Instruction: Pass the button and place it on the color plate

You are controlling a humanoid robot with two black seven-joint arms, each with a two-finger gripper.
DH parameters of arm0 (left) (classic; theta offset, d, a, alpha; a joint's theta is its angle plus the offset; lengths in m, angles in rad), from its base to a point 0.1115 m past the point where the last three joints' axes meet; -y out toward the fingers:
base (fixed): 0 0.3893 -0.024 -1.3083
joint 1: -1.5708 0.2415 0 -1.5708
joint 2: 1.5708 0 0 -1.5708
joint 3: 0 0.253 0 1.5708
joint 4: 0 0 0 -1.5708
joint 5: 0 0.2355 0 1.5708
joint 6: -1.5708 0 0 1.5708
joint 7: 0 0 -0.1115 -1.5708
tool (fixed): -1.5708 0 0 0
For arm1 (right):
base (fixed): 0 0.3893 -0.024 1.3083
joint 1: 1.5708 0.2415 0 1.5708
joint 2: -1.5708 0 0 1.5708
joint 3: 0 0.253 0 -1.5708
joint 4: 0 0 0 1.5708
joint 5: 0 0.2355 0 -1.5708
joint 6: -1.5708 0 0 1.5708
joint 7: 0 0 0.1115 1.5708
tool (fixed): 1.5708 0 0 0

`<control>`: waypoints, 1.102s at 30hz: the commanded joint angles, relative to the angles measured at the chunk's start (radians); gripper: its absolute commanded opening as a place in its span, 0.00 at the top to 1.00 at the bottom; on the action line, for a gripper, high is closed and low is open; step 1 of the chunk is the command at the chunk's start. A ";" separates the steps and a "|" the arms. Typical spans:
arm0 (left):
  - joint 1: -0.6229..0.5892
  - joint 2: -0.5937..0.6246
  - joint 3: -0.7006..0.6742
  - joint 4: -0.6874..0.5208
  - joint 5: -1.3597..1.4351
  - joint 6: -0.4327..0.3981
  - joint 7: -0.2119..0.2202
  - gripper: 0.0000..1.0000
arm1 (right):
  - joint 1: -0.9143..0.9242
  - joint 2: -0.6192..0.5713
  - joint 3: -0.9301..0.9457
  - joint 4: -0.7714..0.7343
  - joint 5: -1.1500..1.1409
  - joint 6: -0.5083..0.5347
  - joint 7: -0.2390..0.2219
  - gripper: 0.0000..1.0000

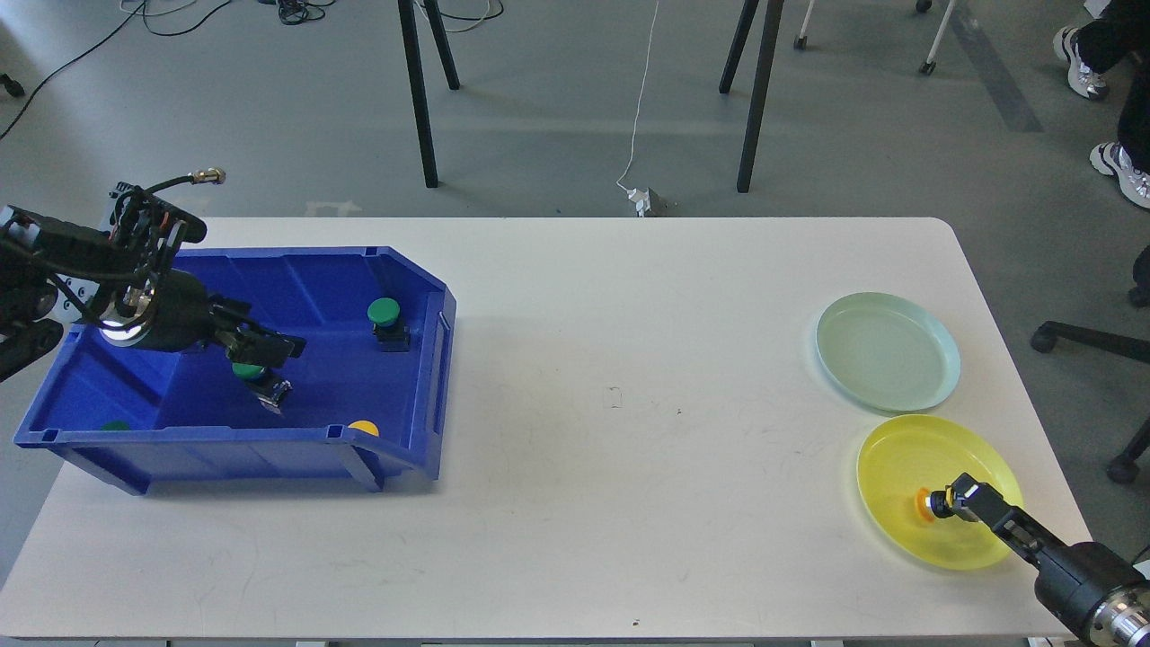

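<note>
My right gripper (954, 500) is shut on a yellow button (924, 503) and holds it low over the middle of the yellow plate (907, 449); I cannot tell if the button touches the plate. My left gripper (274, 347) is inside the blue bin (422, 395), just above a green button (246, 370). Its fingers are dark and overlap, so I cannot tell whether they are open. Another green button (384, 313) stands at the bin's back right. A yellow button (363, 428) and a green one (114, 426) peek over the front wall.
A pale green plate (888, 350) lies just behind the yellow plate at the right of the white table (611, 395). Chair and stand legs are on the floor beyond the table's far edge.
</note>
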 commanded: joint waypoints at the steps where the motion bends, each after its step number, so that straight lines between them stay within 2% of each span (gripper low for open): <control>1: 0.013 -0.041 0.014 0.049 0.001 0.000 0.000 0.06 | -0.001 0.002 0.014 0.000 0.003 0.000 0.000 0.58; 2: 0.013 -0.052 0.020 0.064 0.004 0.000 0.000 0.06 | -0.001 0.004 0.015 0.001 0.006 0.000 0.000 0.41; 3: 0.015 -0.060 0.030 0.079 0.007 0.000 0.000 0.06 | 0.001 0.004 0.017 0.001 0.008 0.000 0.000 0.31; 5: 0.019 -0.070 0.059 0.112 0.012 0.000 0.000 0.06 | 0.001 0.008 0.017 0.001 0.008 0.000 0.000 0.12; 6: 0.019 -0.075 0.068 0.130 0.012 0.000 0.000 0.06 | 0.004 0.013 0.018 0.001 0.008 0.000 0.000 0.06; 12: 0.019 -0.124 0.074 0.231 0.009 0.000 0.000 0.06 | 0.007 0.022 0.017 0.008 0.008 0.000 0.000 0.05; 24: 0.039 -0.167 0.077 0.281 0.000 0.000 0.000 0.07 | -0.005 0.019 0.015 0.011 0.009 0.000 0.000 0.05; 25: 0.042 -0.169 0.079 0.281 0.000 0.000 0.000 0.09 | -0.005 0.017 0.015 0.011 0.009 0.000 0.000 0.05; 28: 0.047 -0.173 0.079 0.284 0.004 0.000 0.000 0.31 | -0.005 0.017 0.015 0.011 0.011 0.000 0.000 0.05; 33: 0.061 -0.172 0.079 0.314 0.004 0.000 0.000 0.41 | -0.005 0.019 0.014 0.011 0.011 0.000 0.000 0.05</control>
